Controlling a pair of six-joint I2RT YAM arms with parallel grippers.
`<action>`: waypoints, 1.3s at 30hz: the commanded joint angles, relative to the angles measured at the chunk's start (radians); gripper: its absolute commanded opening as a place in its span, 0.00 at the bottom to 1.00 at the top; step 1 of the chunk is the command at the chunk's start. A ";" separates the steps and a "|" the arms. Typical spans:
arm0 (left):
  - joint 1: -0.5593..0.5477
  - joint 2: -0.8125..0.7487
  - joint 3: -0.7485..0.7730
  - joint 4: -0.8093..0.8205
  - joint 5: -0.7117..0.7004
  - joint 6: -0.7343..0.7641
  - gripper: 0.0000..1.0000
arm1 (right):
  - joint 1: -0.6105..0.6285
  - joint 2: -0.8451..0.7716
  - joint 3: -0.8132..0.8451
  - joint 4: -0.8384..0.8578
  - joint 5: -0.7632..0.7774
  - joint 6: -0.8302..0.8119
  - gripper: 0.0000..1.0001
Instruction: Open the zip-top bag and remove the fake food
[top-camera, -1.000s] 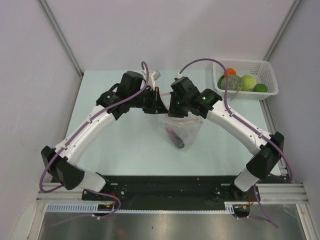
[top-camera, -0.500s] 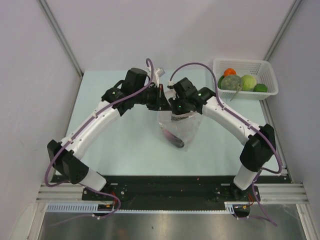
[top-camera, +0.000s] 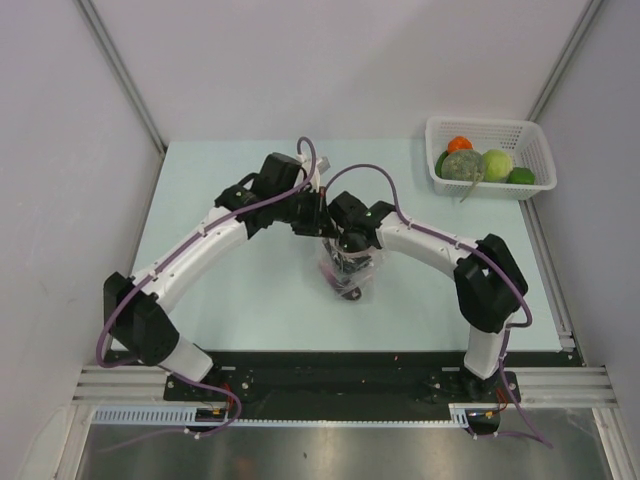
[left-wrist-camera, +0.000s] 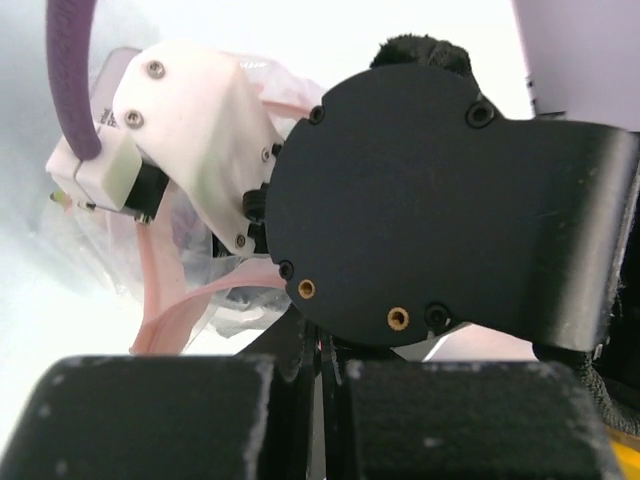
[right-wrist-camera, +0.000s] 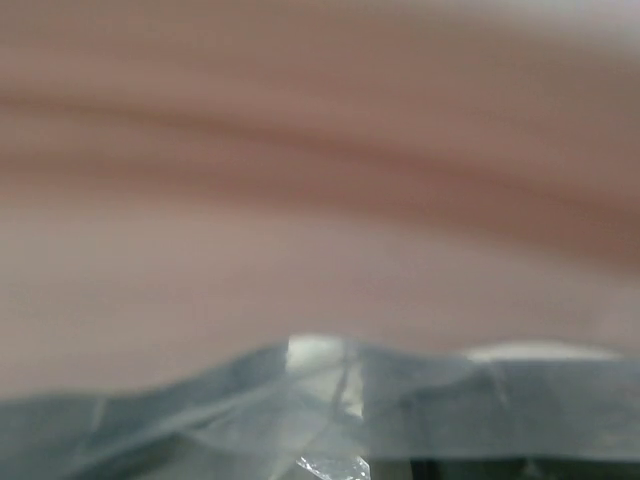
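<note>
The right wrist view is a blur, pink zip strip (right-wrist-camera: 320, 150) smeared across it. The right arm's black wrist (left-wrist-camera: 440, 200) hides the top of the zip-top bag (left-wrist-camera: 190, 250); its dark contents (top-camera: 347, 288) are too small to name.

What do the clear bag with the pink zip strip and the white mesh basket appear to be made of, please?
The clear crinkly zip-top bag looks like thin, glossy plastic film: see-through, creased, with shiny folds. The white mesh basket looks like rigid moulded plastic, judging by its even lattice walls.
</note>
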 joint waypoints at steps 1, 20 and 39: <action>-0.002 -0.076 -0.066 0.027 -0.030 0.027 0.00 | 0.022 0.028 -0.023 0.072 0.031 -0.013 0.39; 0.000 -0.103 -0.223 0.070 -0.041 0.037 0.00 | 0.065 0.191 -0.055 0.157 0.097 -0.047 0.63; 0.037 -0.264 -0.126 0.068 -0.153 0.017 0.91 | -0.035 -0.168 -0.069 0.101 -0.132 -0.024 0.09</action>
